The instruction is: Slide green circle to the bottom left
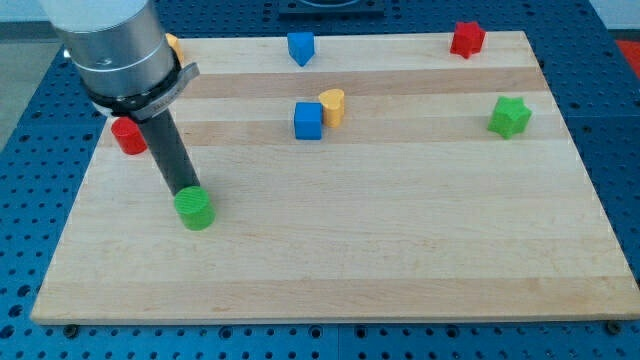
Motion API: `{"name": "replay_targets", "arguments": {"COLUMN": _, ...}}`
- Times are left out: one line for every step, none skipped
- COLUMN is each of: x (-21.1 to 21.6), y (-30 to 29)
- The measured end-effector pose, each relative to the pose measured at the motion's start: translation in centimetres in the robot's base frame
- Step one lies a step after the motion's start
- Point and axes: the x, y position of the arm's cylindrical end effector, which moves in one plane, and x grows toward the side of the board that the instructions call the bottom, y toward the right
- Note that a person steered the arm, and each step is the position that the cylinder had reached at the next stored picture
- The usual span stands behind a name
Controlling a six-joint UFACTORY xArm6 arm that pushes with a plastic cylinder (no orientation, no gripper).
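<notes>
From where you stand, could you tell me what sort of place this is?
Probably a robotics lab bench: a wooden board lies on a blue perforated table, small coloured blocks like the green circle are scattered on it, and my tip touches that circle.

Background. A pale wooden bench [400, 250], built of lengthwise planks with visible grain, fills most of the view. Around it on every side lies a blue perforated metal surface [618, 90] with a regular grid of small holes. Lighting is even and diffuse, casting only soft, short shadows on the wood.
</notes>
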Motion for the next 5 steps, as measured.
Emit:
{"name": "replay_targets", "arguments": {"x": 0.8, "y": 0.6}}
{"name": "replay_targets", "arguments": {"x": 2.2, "y": -0.8}}
{"name": "replay_targets", "arguments": {"x": 2.4, "y": -1.0}}
{"name": "replay_targets", "arguments": {"x": 2.4, "y": 2.6}}
{"name": "replay_targets", "arguments": {"x": 2.7, "y": 4.7}}
